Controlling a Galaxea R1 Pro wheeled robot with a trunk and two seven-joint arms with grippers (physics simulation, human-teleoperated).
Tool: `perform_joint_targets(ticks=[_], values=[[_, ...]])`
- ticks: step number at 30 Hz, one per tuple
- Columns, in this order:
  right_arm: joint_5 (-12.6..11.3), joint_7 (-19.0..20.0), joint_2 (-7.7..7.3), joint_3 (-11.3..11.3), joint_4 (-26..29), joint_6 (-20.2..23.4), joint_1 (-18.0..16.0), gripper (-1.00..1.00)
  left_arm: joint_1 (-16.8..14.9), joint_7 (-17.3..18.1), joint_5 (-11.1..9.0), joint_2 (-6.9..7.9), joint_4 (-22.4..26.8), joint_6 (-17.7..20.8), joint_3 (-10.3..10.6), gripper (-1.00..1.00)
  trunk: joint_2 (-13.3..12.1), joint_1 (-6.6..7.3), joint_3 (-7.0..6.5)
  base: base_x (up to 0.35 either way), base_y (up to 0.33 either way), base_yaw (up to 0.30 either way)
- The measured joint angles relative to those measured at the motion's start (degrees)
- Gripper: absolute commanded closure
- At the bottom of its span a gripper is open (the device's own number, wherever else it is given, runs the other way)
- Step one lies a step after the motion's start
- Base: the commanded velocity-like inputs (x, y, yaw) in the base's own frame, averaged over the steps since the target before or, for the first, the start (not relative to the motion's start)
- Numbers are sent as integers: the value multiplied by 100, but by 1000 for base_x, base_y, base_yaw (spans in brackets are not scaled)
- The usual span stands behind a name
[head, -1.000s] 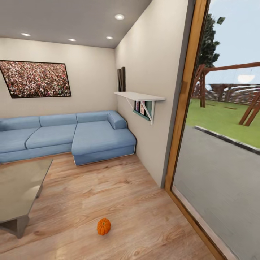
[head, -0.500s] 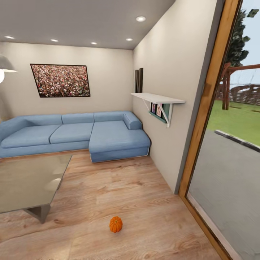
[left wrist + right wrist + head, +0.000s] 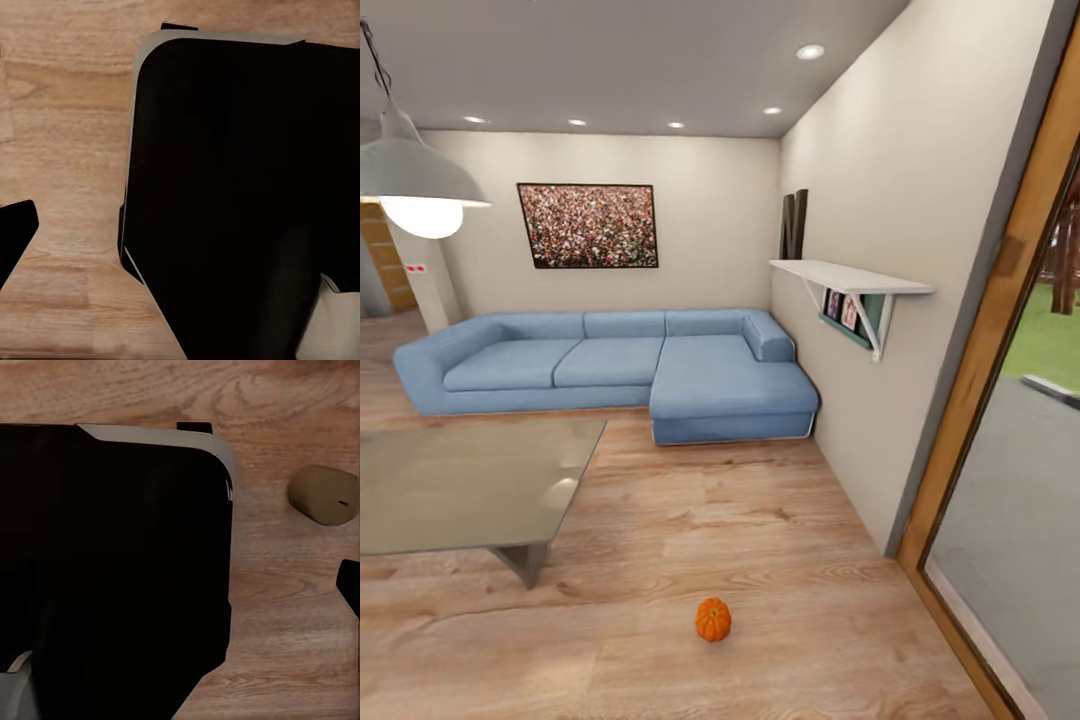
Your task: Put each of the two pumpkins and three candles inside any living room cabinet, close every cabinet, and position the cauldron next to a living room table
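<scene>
Resting on the floor (image 3: 780,540), a pumpkin (image 3: 712,619) sits near the table (image 3: 470,480); each tool's opening can't be told.

Showing: one pumpkin (image 3: 712,619), one candle (image 3: 324,495), one table (image 3: 420,490), one sofa (image 3: 610,370), one shelf (image 3: 850,277), one lamp (image 3: 410,180)

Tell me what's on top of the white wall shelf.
On the white wall shelf, a dark upright letter N stands at its far end against the wall. Beneath it hangs a teal rack of pictures. The rest of its top looks bare.
</scene>
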State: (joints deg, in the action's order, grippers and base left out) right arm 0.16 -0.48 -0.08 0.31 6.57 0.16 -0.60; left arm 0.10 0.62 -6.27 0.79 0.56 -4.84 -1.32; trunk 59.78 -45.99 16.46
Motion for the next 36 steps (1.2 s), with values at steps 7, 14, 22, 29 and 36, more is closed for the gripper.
perform_joint_targets(ticks=[7,14,22,29,36], values=[[3,0,0,6,0,0,0,-100,1,1,-1,8,0,-1,0,-100,0,1,0,27,79,293],[6,0,0,9,0,0,0,-100,1,-1,-3,10,0,-2,-1,-100,-1,0,0,25,281,293],[8,0,0,7,-2,0,0,-100,0,1,-3,10,0,-2,-1,-100,-1,0,0,-19,313,293],[8,0,0,9,0,0,-1,-100,-2,-1,-3,10,0,-2,0,-100,-1,-1,0,-109,298,293],[8,0,0,9,0,1,0,-100,-2,-1,-2,10,0,-1,0,-100,-1,-1,0,-120,228,293]])
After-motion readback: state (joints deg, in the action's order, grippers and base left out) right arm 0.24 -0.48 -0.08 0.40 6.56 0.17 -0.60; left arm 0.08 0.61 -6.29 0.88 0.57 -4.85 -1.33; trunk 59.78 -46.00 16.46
